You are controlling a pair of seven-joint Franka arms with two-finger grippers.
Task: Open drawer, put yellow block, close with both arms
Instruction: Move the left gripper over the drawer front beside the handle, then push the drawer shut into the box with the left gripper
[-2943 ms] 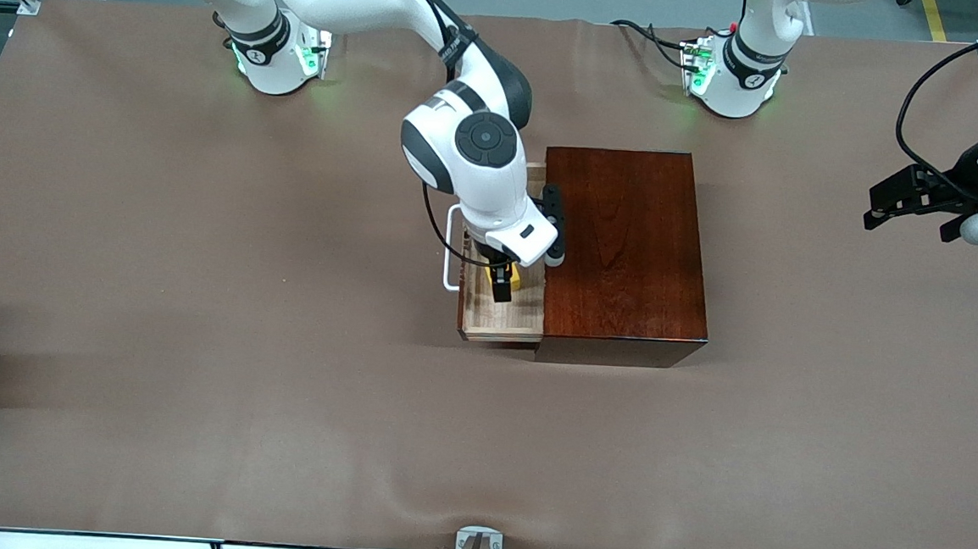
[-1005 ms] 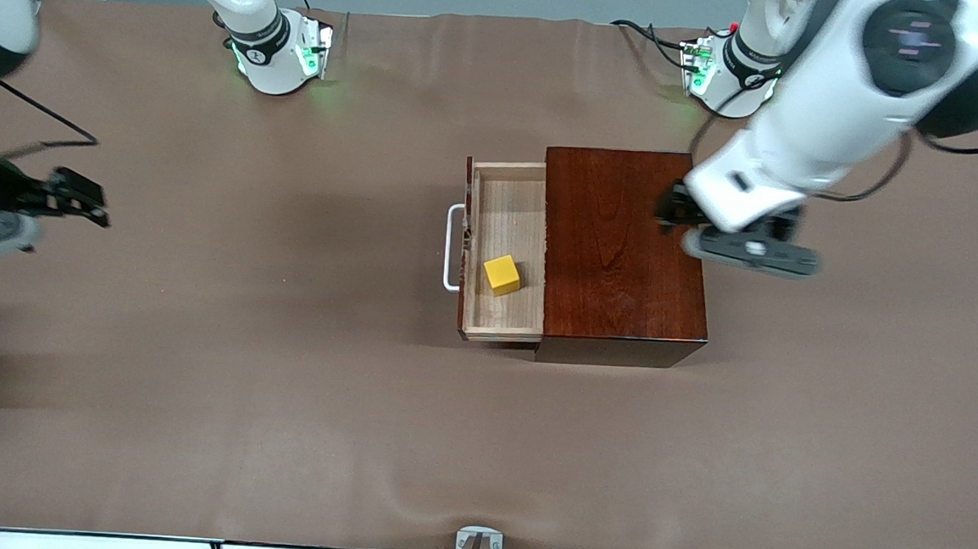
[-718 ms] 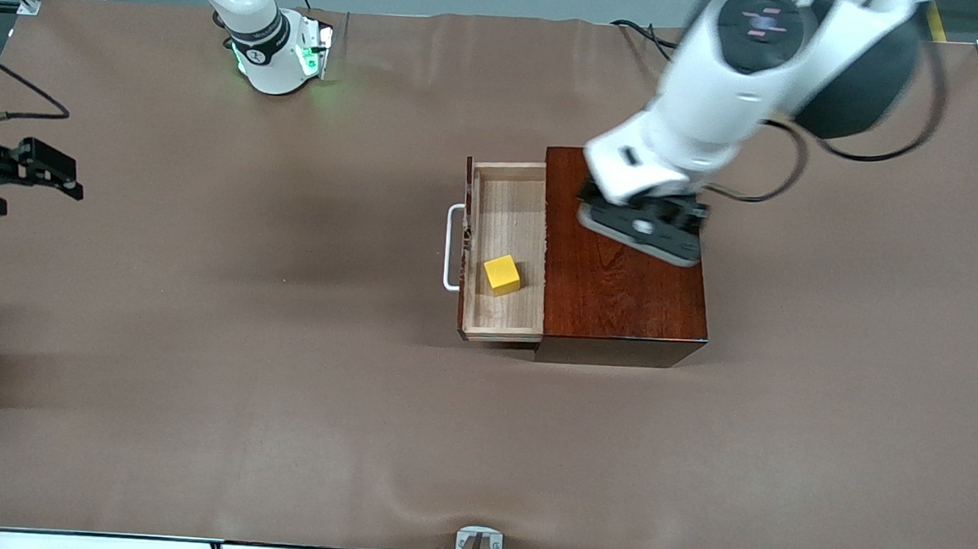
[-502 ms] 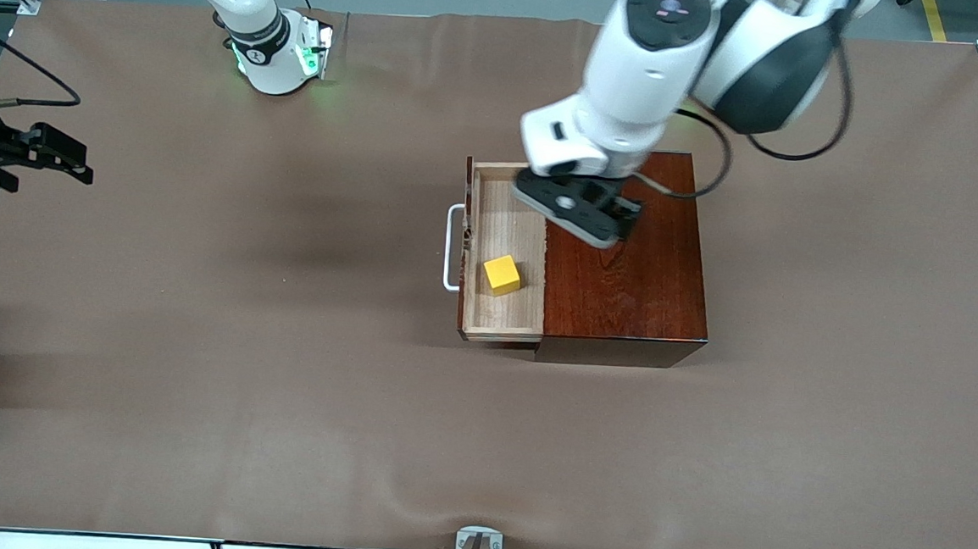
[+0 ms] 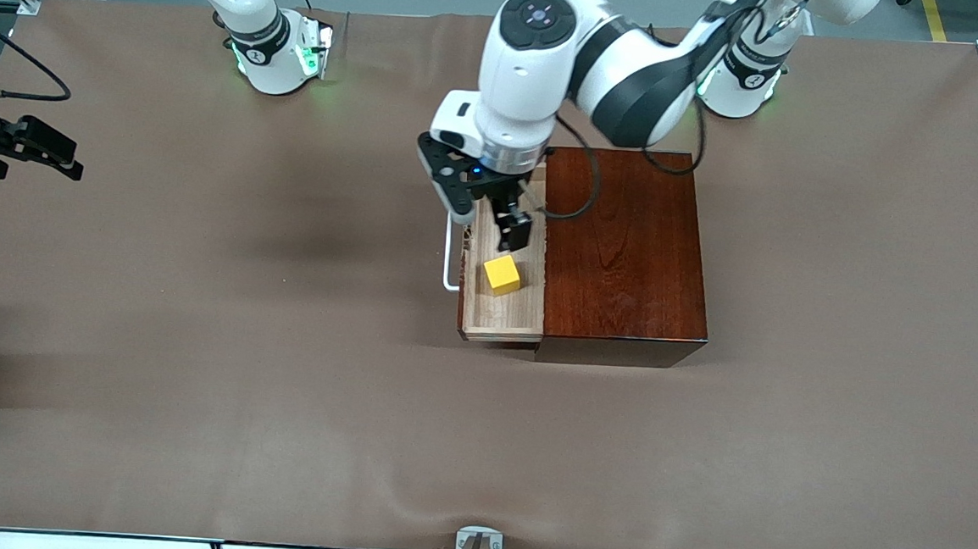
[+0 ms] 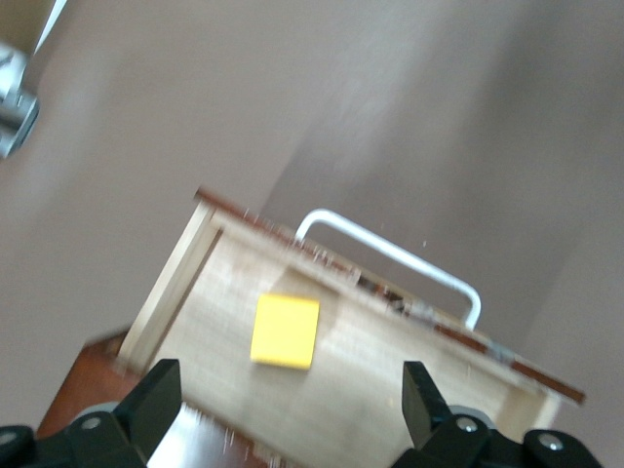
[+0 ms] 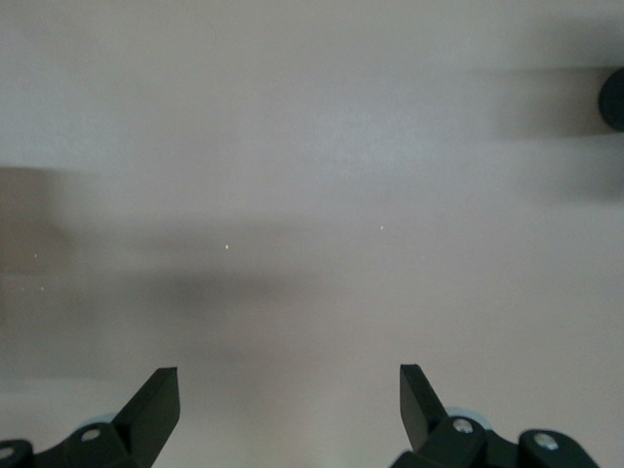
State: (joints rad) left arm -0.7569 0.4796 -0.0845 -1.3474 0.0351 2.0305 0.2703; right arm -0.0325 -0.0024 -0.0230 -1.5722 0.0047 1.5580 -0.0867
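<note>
Block stowed, drawer not yet shut

The drawer [image 5: 502, 296] stands pulled out of the dark box [image 5: 623, 249] mid-worktop, with the yellow block [image 5: 502, 274] lying in its tray, so only closing appears to be left. The left tool [image 5: 485, 219] hangs over the drawer, fingers spread and empty; the right tool [image 5: 25, 148] waits open and empty over the worktop edge at the right arm's end.

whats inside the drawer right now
The open drawer holds only the yellow block, resting on its pale wood floor. The open left gripper above it covers part of the tray, and the part within the box is hidden.
</note>
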